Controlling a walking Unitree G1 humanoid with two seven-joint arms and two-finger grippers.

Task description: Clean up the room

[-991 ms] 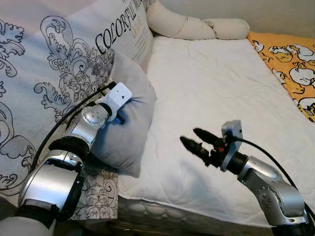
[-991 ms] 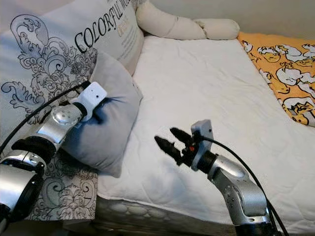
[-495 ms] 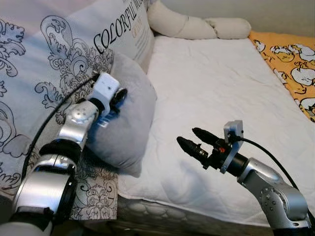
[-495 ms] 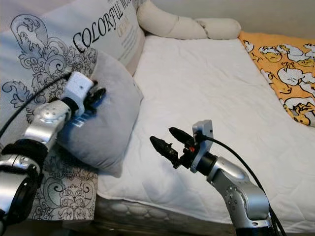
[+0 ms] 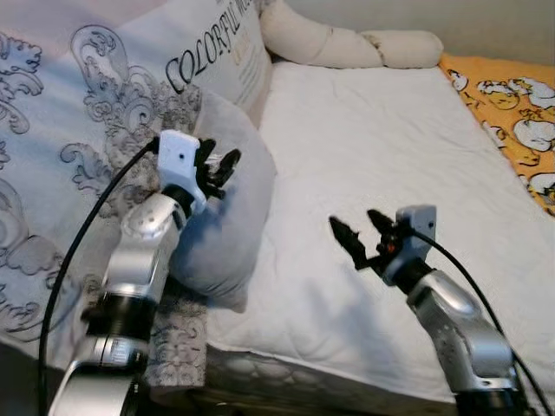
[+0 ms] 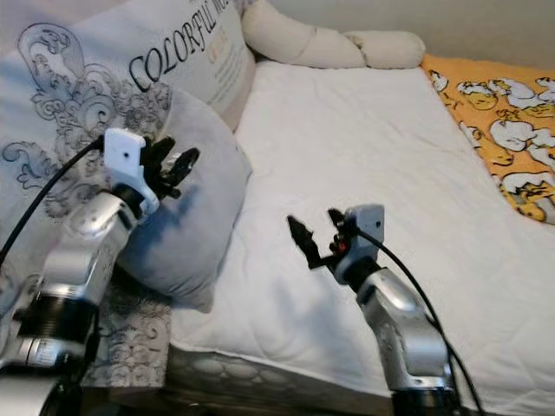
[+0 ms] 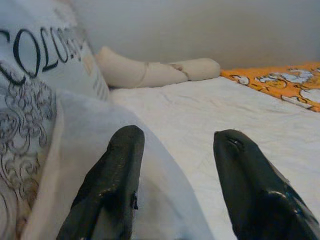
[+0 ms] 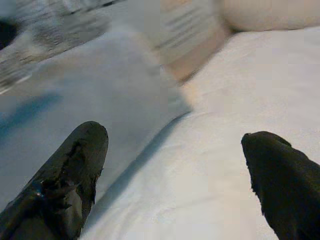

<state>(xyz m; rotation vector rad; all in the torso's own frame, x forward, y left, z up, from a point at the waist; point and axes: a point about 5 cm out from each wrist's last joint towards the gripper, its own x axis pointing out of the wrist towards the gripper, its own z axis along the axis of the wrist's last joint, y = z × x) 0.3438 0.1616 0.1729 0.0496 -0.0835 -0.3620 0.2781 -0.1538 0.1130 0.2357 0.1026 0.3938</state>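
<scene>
The left gripper (image 5: 218, 165), fingers spread and empty, hovers at the grey pillow (image 5: 232, 217) propped against the printed cushion (image 5: 104, 104), while the right gripper (image 5: 362, 234), also spread, waits above the bed (image 5: 390, 139), likely ready to help.

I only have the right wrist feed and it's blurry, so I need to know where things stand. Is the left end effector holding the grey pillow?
Observer: No. The left end effector is open, at the grey pillow but gripping nothing.
Operator: Where is my right end effector?
Observer: The right end effector is open, above the white mattress, apart from the pillow.
Operator: Anything else on the bed?
Observer: An orange patterned blanket lies along the right side, and a cream bolster lies across the far end.
Operator: What is behind the grey pillow?
Observer: A big printed cushion on its left.
</scene>
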